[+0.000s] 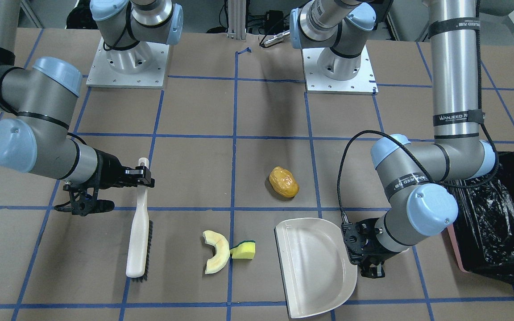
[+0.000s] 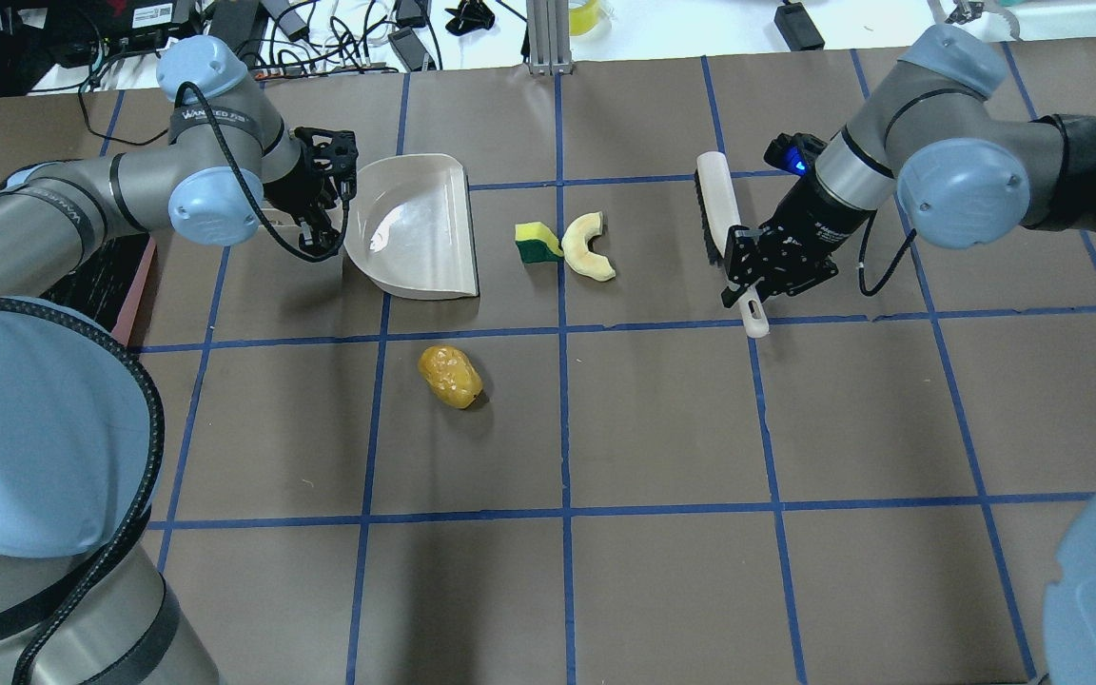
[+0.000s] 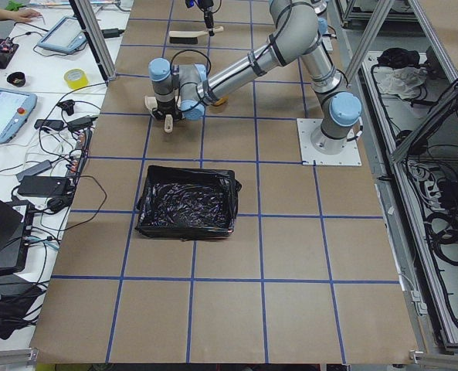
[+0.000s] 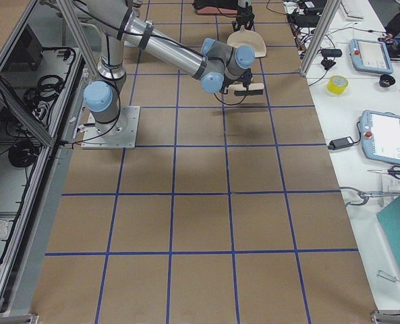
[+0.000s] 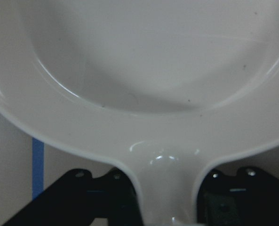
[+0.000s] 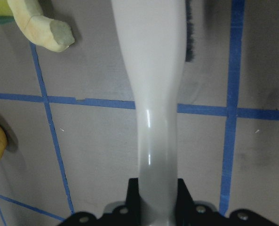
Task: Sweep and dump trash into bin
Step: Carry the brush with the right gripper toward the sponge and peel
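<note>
**A:** Where does the front-facing view put the trash?
**B:** The potato-like lump (image 1: 283,182) lies alone on the worktop (image 1: 194,111), a little nearer the robot than the cream dustpan (image 1: 315,267). The crescent slice (image 1: 217,253) and the sponge piece (image 1: 243,250) touch each other, between the dustpan and the brush (image 1: 137,240). The bin (image 1: 498,232) stands at the view's right edge.

**A:** And overhead?
**B:** The right claw (image 2: 748,285) is clamped on the brush handle. The left claw (image 2: 334,195) is at the dustpan's rear, and the pan's open mouth faces the sponge piece.

**A:** Exterior left?
**B:** The bin sits apart from the dustpan, with its black liner crinkled.

**A:** The wrist cameras?
**B:** On the left wrist, the dustpan's handle runs between the dark jaws, which grip it. On the right wrist, the jaws pinch the brush handle. The crescent slice's tip shows at upper left and the potato-like lump at the left edge.
</note>
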`<state>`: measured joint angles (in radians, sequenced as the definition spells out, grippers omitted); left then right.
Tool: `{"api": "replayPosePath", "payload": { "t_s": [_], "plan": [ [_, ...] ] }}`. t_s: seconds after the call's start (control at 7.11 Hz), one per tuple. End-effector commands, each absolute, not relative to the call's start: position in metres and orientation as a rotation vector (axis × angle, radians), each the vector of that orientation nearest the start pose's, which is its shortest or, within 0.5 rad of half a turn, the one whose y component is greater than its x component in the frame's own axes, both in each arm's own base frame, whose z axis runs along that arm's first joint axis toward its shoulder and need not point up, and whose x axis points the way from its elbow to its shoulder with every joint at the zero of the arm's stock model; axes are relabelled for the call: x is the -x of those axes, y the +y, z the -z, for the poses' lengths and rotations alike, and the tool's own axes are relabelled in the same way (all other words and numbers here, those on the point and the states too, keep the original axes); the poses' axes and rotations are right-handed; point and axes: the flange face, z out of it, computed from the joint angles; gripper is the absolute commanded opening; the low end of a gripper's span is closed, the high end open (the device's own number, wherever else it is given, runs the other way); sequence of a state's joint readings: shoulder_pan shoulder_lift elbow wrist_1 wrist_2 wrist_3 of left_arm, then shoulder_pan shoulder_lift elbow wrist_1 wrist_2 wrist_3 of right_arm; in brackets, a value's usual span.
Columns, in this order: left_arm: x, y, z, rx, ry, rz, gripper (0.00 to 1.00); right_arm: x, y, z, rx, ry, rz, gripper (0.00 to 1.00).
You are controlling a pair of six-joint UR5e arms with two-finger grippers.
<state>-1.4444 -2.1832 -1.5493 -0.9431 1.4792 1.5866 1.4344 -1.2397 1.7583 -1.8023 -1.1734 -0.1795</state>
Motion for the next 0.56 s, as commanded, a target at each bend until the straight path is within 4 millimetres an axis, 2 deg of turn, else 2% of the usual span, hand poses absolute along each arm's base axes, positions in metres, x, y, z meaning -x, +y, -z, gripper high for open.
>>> {"api": "replayPosePath", "payload": {
  "t_s": [0.0, 0.14, 0.42],
  "plan": [
    [0.058, -0.685, -0.195, -2.118, 2.348, 0.123, 0.0, -0.123, -0.566, -0.245, -0.015, 2.687, -0.324, 0.0],
    [0.059, -0.685, -0.196, -2.115, 2.338, 0.108, 0.0, -0.135, -0.567, -0.235, -0.082, 2.691, -0.368, 0.0],
    [0.06, -0.685, -0.195, -2.118, 2.335, 0.104, 0.0, -0.154, -0.575, -0.217, -0.139, 2.708, -0.347, 0.0]
  ]
}}
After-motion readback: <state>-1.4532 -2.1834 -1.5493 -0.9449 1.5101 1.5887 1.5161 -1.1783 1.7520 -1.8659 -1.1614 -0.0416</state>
